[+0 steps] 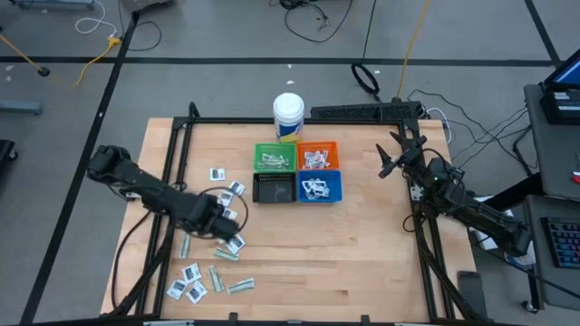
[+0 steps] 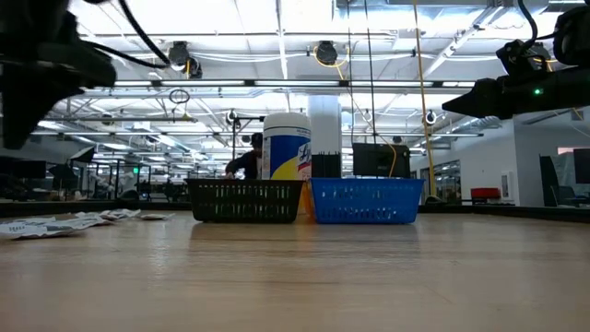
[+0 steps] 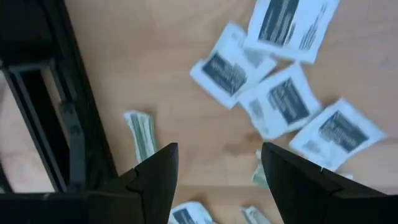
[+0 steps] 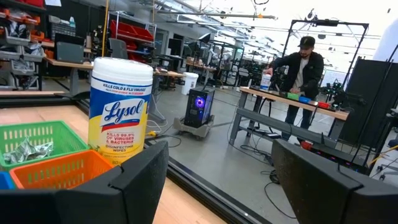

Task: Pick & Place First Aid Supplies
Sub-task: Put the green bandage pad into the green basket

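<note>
First aid supplies lie scattered flat on the wooden table's left half: white sachets [image 1: 217, 174] [image 1: 188, 282] and pale-green strips [image 1: 240, 286] [image 1: 186, 246]. My left gripper [image 1: 227, 228] hovers over this scatter, pointing down, open and with nothing between its fingers. In its wrist view [image 3: 217, 180], several white sachets [image 3: 283, 102] and a green strip [image 3: 142, 134] lie below it. My right gripper [image 1: 391, 159] waits raised at the table's right edge, open [image 4: 217, 180] and pointing about level past the bins.
Four small bins stand at the table's middle back: green [image 1: 274, 157], orange [image 1: 317, 156], black [image 1: 273, 188] and blue [image 1: 320, 187], three with packets in them. A white tub with a blue and yellow label [image 1: 288, 116] stands behind them. A black frame rail [image 3: 68, 118] runs along the left edge.
</note>
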Tool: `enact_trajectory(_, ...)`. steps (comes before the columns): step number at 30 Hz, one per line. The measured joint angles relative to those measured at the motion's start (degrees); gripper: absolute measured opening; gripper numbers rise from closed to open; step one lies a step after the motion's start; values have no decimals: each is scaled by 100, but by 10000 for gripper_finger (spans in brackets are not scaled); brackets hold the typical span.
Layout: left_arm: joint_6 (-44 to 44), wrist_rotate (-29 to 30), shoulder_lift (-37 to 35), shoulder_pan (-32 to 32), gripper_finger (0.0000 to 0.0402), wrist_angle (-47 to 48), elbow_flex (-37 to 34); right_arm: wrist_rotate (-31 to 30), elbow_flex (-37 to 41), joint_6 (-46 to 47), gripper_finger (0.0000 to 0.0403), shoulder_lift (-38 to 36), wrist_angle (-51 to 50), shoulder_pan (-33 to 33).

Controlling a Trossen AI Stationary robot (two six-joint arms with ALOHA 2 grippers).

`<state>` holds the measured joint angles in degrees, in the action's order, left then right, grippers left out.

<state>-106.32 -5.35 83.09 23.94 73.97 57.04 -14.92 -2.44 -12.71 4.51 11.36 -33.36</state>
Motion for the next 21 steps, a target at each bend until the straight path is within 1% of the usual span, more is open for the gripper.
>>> enact_trajectory(3,-392,-116,-66,311,237,-15,-80,0,0,0,279,0,0,0)
enact_trajectory(8,-685,-494,-55,570,237,-227,-485,-2,-1,0,279,1,5,-1)
enact_trajectory(11,-693,-655,7,626,237,-482,-727,-2,-1,0,279,0,0,-1)
enact_trajectory(17,-639,-711,138,656,237,-732,-1187,-1,-1,0,279,0,1,0)
enact_trajectory(21,-648,-838,281,651,237,-718,-1421,-1,0,0,279,0,0,-2)
